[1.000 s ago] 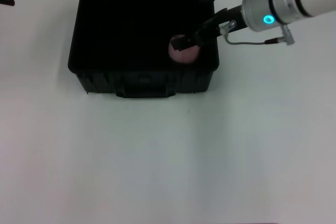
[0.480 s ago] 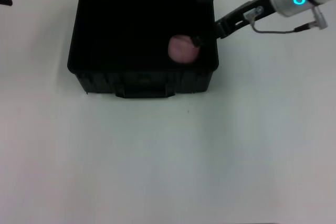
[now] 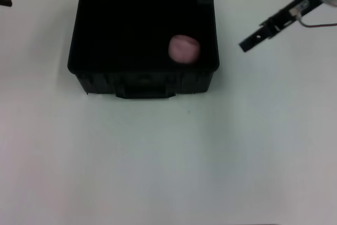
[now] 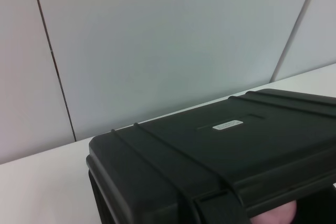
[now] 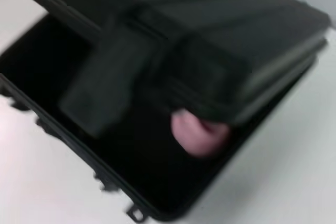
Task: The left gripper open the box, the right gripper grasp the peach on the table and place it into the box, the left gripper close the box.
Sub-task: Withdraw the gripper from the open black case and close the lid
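- Head view: I count 1 box (image 3: 143, 80), lid raised at the far side, and 1 peach (image 3: 184, 49) lying inside it near the right wall. The peach sits free, nothing touching it.
- Head view: 1 right gripper (image 3: 246, 44) hangs over the table (image 3: 168, 162), apart from the box's right wall and holding nothing. I cannot tell how far its fingers are parted; they read as 1 dark bar.
- Head view: the left gripper is in view at the top edge, holding the lid at the box's far left corner. A dark fragment shows at the top left corner, and I cannot say what it is.
- Risk, my judgement: the placing looks done and the lid closing remains. If the left arm swings the lid down fast, the box could skid on the table.
- Left wrist view: 1 lid, ribbed, with 1 small white label (image 4: 227, 125). A sliver of peach (image 4: 275, 216) shows under the lid's edge. No fingers of this arm show here.
- Risk, my judgement: the lid hangs over the cavity, so a poor contact on it could let it drop unguided.
- Right wrist view: 1 box (image 5: 173, 192) open, 1 peach (image 5: 197, 134) on its floor under the lid's overhang. No fingers visible.
- Risk, my judgement: the peach is round and could roll if the box is jolted, though the walls should keep it in.
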Available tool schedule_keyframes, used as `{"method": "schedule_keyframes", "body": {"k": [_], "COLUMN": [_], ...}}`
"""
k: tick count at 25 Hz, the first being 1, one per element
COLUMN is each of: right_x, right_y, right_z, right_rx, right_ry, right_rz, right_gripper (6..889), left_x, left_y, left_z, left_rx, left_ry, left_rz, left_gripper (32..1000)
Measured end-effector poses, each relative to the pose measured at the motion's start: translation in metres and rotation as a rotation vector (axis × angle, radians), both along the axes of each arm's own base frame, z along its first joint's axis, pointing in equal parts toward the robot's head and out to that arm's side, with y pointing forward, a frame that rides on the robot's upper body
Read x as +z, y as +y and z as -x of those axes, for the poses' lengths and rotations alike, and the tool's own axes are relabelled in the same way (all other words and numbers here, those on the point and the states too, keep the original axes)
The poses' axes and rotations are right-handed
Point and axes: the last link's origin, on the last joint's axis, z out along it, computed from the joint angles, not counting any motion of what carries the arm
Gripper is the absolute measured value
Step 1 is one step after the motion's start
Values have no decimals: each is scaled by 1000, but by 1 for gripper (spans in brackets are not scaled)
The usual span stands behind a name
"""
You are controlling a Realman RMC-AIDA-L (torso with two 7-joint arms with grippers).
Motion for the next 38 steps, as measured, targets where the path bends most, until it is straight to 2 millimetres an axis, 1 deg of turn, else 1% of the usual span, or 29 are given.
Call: {"method": "schedule_keyframes", "body": {"k": [5,13,24,38], "right_x": [11,20,23,22], "right_y": [-3,-11,-15,-16], "right_z": [-11,-23,-32,-32], "right_rx": [-44,-104,-147,-152], "right_ry": [-99,-200,-244,-243], "right_rz": [14,49,55,59], "right_gripper": [833,833,833,833], "left_x": [0,0,0,0], "left_y": [0,0,0,0], "left_z": [0,0,0,1], "left_rx": [0,0,2,3], "left_ry": [0,0,1,1], "left_rz": [0,0,2,3], "left_gripper": [388,388,389,390]}}
